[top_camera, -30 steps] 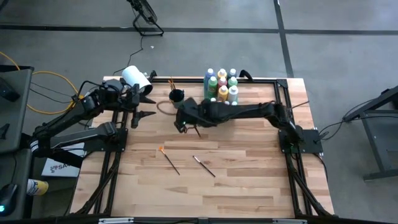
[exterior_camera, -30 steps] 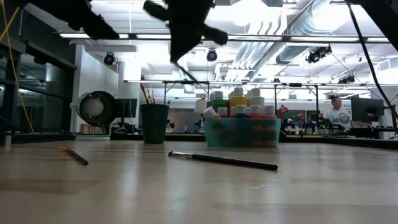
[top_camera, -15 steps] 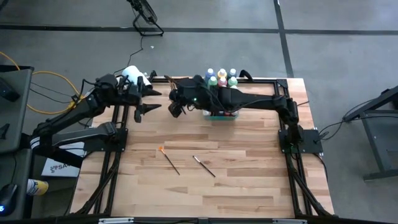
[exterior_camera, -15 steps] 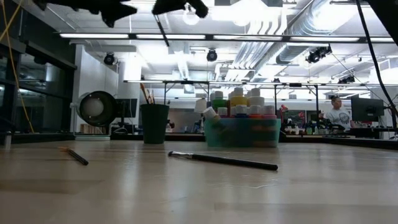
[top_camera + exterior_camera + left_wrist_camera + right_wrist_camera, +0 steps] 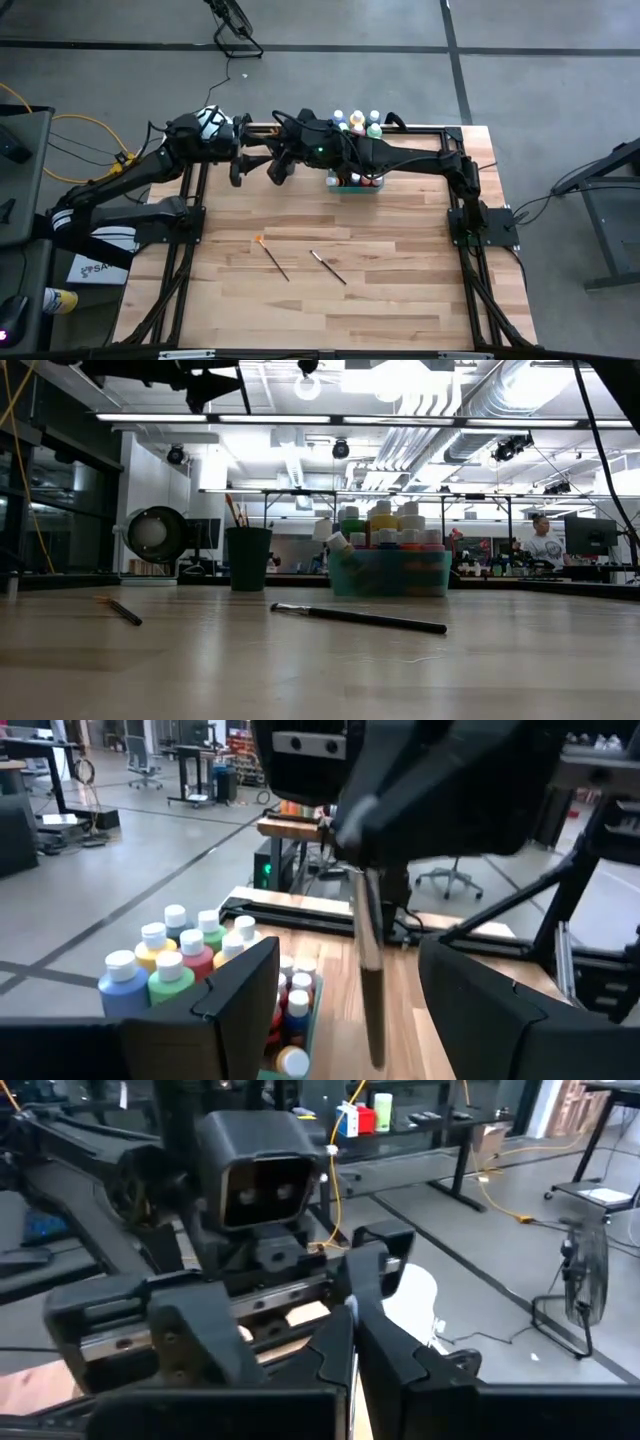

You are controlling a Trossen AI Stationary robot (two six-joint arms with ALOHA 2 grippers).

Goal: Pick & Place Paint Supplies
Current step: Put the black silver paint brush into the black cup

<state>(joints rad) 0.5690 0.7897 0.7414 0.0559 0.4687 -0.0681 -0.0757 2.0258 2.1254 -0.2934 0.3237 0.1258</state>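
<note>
item: white roll (image 5: 207, 121), upper left of the high view, at the table's far left corner, mostly covered by the left arm.

item: left gripper (image 5: 243, 164), upper left-centre of the high view, raised over the far edge of the wooden table (image 5: 400, 290). fingers apart; in the left wrist view a dark paintbrush handle (image 5: 370, 970) hangs upright in the gap between them, touching neither finger that i can see.

item: right gripper (image 5: 272, 168), just right of the left gripper, the two almost meeting. fingers closed, pinching that same brush handle, whose top runs up into the right gripper's body in the left wrist view.

item: dark cup (image 5: 248, 558), left-centre of the low view, upright at the far edge, brush handles sticking out of it.

item: orange-tipped paintbrush (image 5: 272, 256), lower centre of the high view, flat on the wood.

item: second paintbrush (image 5: 328, 267), just right of the first, flat, apart from it.

item: paint bottles (image 5: 357, 127), upper centre of the high view, white-capped, in blue, green, yellow and red, packed upright in a translucent green tray (image 5: 388, 574); partly under the right arm. one bottle leans at the tray's left end in the low view.

writing: none readable on bottles or tray; labels too small.

background: a person (image 5: 545, 542) at the right of the low view, beyond the table.
</note>
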